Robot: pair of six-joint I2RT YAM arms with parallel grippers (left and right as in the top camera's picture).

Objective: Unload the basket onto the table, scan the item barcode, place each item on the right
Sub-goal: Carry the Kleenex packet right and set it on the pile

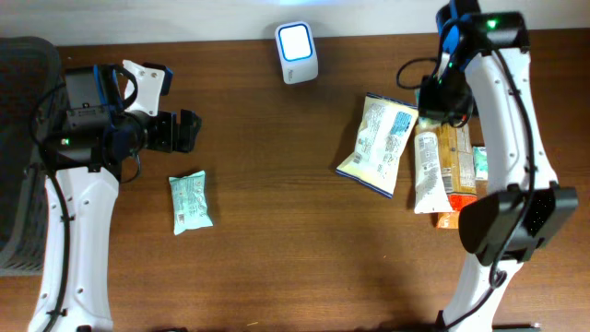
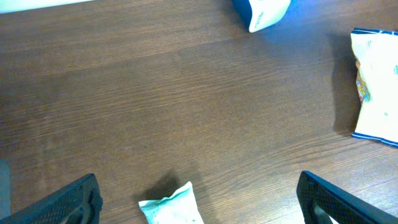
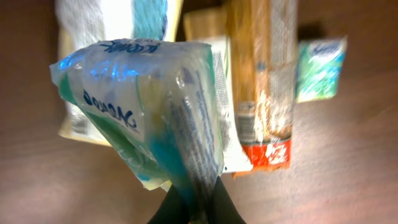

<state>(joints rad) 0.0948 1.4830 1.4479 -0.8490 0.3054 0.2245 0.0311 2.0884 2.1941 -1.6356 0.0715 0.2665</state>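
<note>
Right gripper: jaws pressed together on one edge of a clear blue-printed packet, held up over a row of snack packs on the table's right side. Left gripper: jaws spread wide, holding nothing, near a small green packet lying flat. Scanner: white, face lit, at the far edge of the table.

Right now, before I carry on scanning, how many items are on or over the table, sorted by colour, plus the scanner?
Green packets: 2
White bags: 2
Orange pack: 1
Clear teal pack, held up off the table: 1
Scanner: 1
Total: 7
</note>
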